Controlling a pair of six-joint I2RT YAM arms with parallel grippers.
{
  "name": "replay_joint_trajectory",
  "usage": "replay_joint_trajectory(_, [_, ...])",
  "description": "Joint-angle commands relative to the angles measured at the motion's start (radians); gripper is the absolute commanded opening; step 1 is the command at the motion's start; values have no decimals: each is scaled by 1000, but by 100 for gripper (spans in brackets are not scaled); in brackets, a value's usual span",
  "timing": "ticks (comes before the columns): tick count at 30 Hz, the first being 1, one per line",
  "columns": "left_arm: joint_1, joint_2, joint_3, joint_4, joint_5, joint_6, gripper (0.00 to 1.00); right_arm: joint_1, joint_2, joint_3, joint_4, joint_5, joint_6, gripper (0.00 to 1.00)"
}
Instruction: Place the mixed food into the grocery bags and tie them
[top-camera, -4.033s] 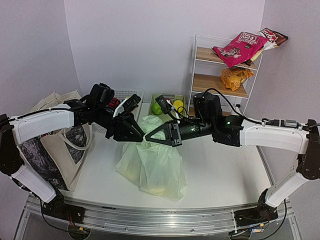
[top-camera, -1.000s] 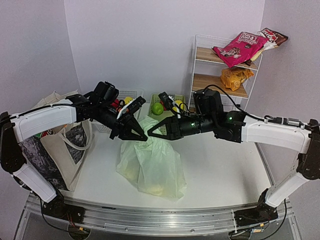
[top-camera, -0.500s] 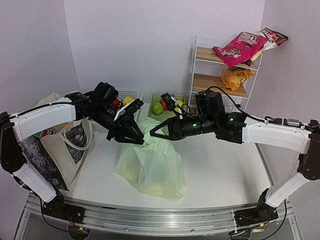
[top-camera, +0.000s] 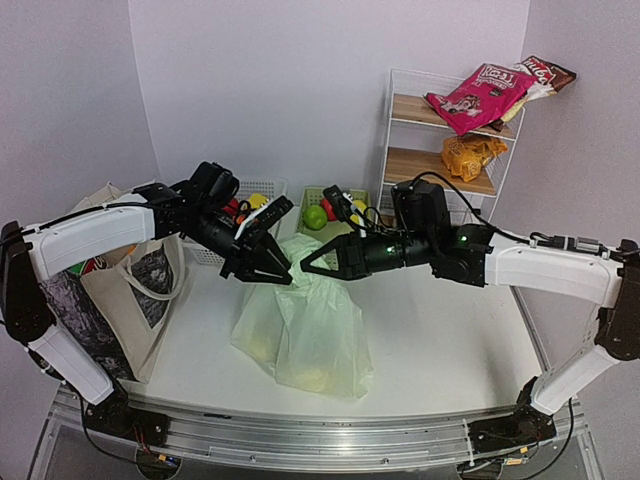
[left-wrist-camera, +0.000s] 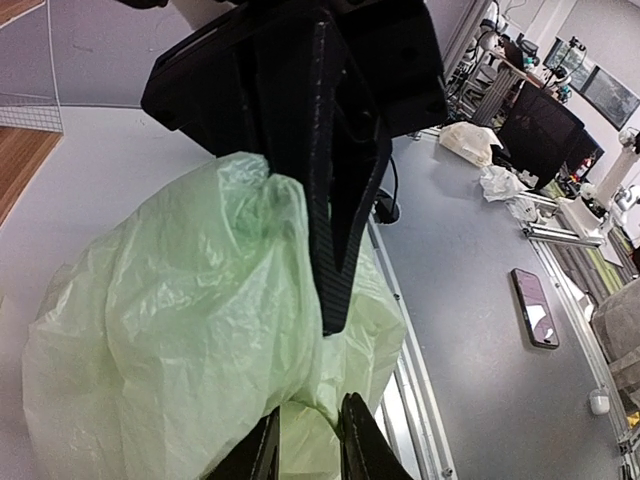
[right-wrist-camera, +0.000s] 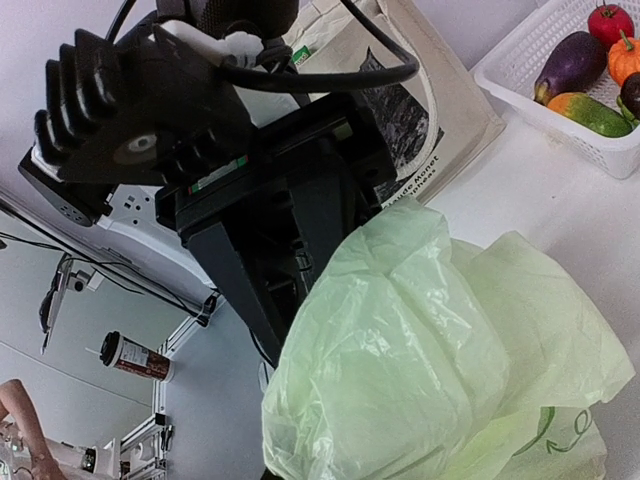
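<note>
Since a second ago the left pincer (left-wrist-camera: 305, 445) has drawn its jaws slightly closer together at the gathered top of the plastic bag (top-camera: 300, 330), which sits slumped and filled in the middle of the desk (top-camera: 450, 340). Film shows in the gap, but I cannot tell whether it is gripped. Opposite, the right pincer (top-camera: 307, 267) is pressed together at the same peak, probably keeping the neck raised for knotting. The canvas tote (top-camera: 120, 280) stands at the left edge.

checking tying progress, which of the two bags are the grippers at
The pale-green plastic bag mid-table; left gripper and right gripper meet at its top. The canvas tote stands apart, far left.
</note>
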Motion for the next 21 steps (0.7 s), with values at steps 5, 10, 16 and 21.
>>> replay_joint_trajectory(5, [3, 2, 54, 25, -6, 8, 5, 0, -20, 27, 23, -33, -11, 0])
replay_joint_trajectory(10, [2, 12, 66, 35, 9, -16, 9, 0, -16, 31, 23, -41, -12, 0])
replay_joint_trajectory(16, [3, 16, 68, 44, 37, -25, 15, 0, -14, 35, 22, -46, -12, 0])
replay_joint_trajectory(21, [3, 14, 64, 54, 44, -40, 17, 0, -9, 36, 21, -47, -13, 0])
